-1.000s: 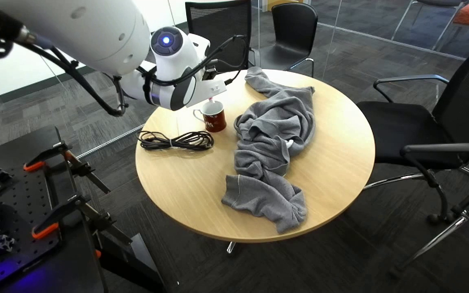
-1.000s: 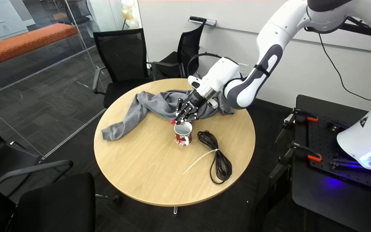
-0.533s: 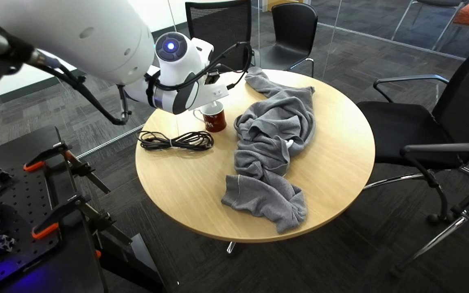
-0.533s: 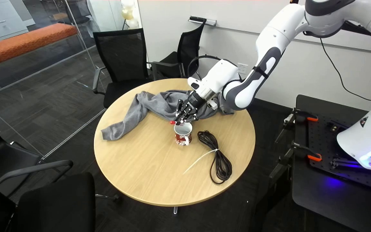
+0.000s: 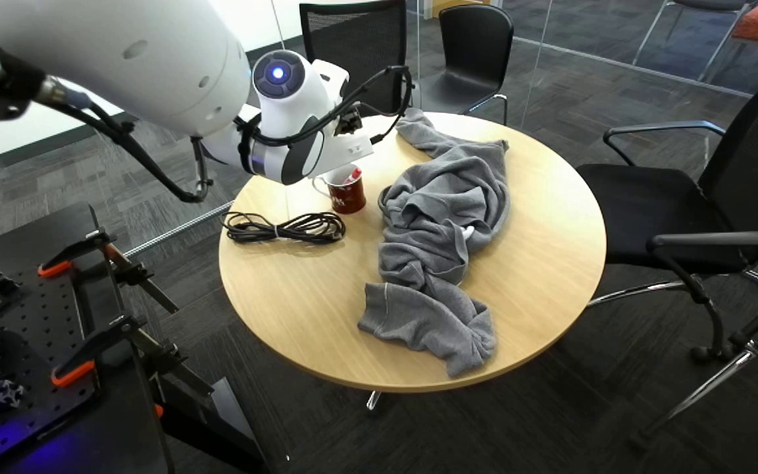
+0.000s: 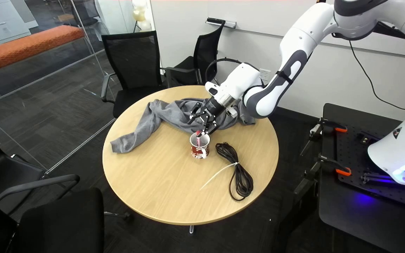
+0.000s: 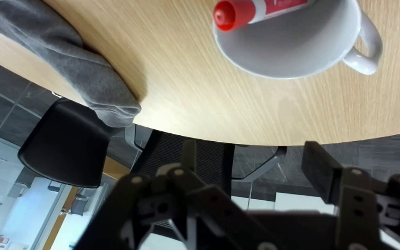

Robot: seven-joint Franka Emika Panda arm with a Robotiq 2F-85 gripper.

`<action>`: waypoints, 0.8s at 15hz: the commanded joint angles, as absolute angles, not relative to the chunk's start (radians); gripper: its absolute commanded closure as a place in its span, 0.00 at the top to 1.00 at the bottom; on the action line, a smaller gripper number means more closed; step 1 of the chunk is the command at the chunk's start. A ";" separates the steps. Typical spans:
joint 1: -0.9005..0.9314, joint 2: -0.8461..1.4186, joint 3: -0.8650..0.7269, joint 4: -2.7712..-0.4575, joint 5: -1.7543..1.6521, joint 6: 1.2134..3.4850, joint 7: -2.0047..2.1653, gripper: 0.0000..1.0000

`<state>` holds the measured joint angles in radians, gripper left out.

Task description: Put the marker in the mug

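I'm on an exterior view, and there's the mug (image 5: 347,197), upright on the pale round worktop (image 5: 300,296): dark red outside with white markings, light inside, pale handle out to one side. And the marker (image 5: 354,176) is in it! Its red end pokes up past the rim, tilted toward the side where the grey cloth (image 5: 445,204) lies. The black coiled cable (image 5: 283,229) sits near the mug, and my white arm (image 5: 175,72) reaches in over the worktop.

Switching, an exterior view again: the marker shows red at the top, pinkish and paler lower down, standing steeply in the mug. Here the mug's outside reads as a red-and-white pattern, its handle facing me. The tool (image 6: 195,128) hangs just above, spread wide; whether it touches the marker, I can't tell.

Wrist view now, and it's a close-up: bright red end with a rounded nub jutting past the mug's smooth white rim, then a white band and a red-and-white barrel, the rest cut off at the top edge. The handle curls out, glossy, on the right. Down below, two fingers (image 7: 319,172) stand wide apart.
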<state>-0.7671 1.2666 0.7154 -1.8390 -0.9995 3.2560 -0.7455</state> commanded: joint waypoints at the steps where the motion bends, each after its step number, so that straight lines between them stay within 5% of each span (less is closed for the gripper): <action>1: -0.763 1.178 0.697 -1.887 -1.010 3.306 -0.724 1.00; 12: -0.678 0.786 0.580 -2.095 -0.887 3.489 -0.707 1.00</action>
<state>-0.7396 0.9697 0.6540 -1.9901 -0.9692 3.4498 -0.7428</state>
